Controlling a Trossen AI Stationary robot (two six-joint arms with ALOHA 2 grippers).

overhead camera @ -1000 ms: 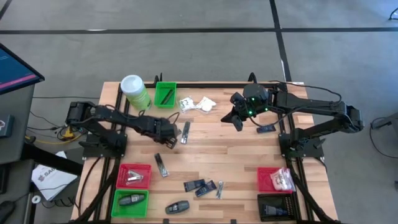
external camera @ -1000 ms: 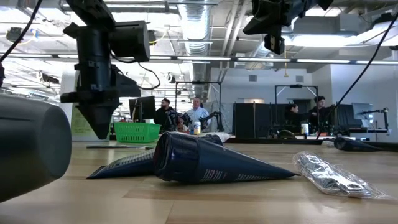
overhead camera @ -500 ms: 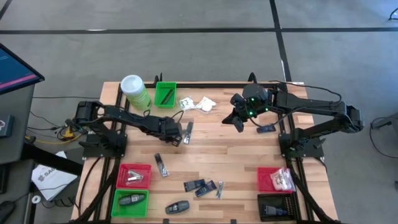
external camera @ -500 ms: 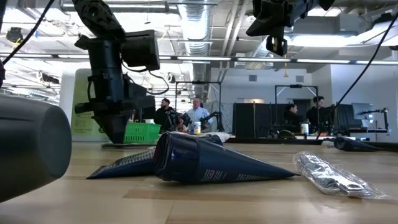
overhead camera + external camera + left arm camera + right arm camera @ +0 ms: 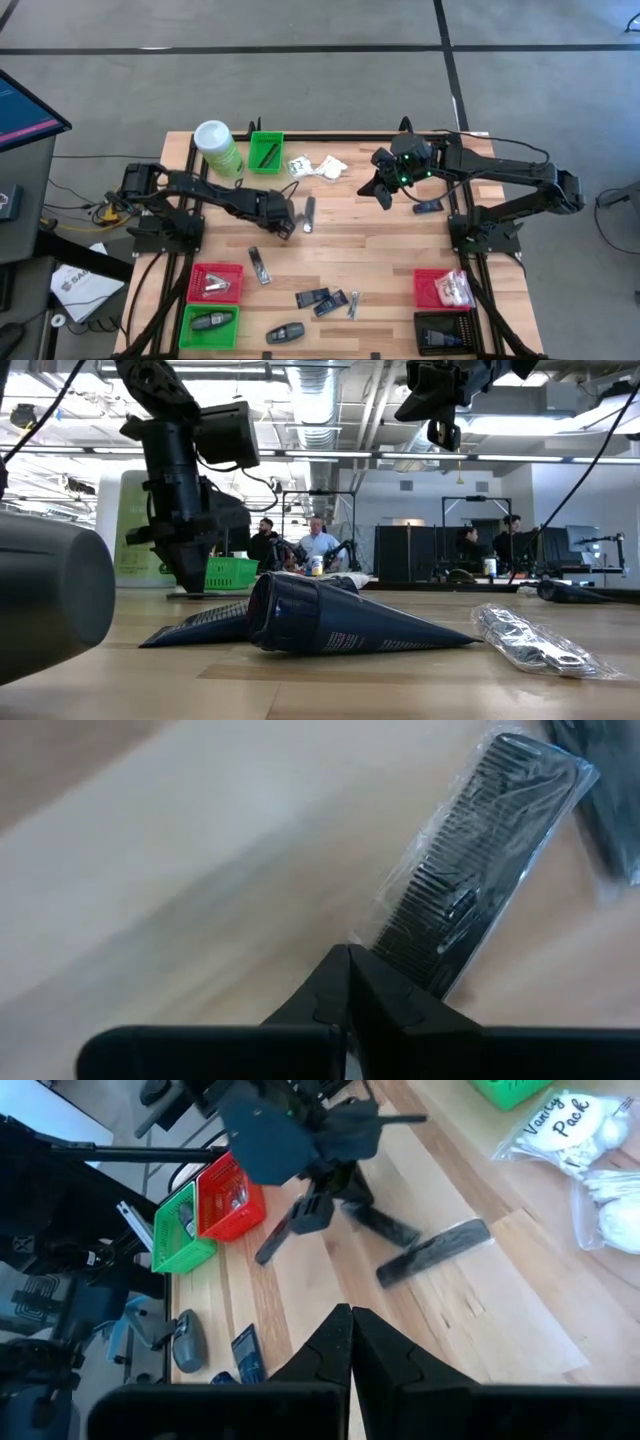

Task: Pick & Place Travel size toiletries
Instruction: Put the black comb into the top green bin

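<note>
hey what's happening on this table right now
A two-armed robot is sorting small travel toiletries on a wooden table. The left hand, shut, sits low at the end of a black comb in a clear plastic wrapper, touching or nearly touching it, not gripping. The right hand hangs shut above the table. White sachets and dark blue packets still lie loose; the red bins and green bins hold a few pieces.

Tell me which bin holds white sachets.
The red bin at the table's right side, beside the black bin; the left red bin holds a silvery item instead.
</note>
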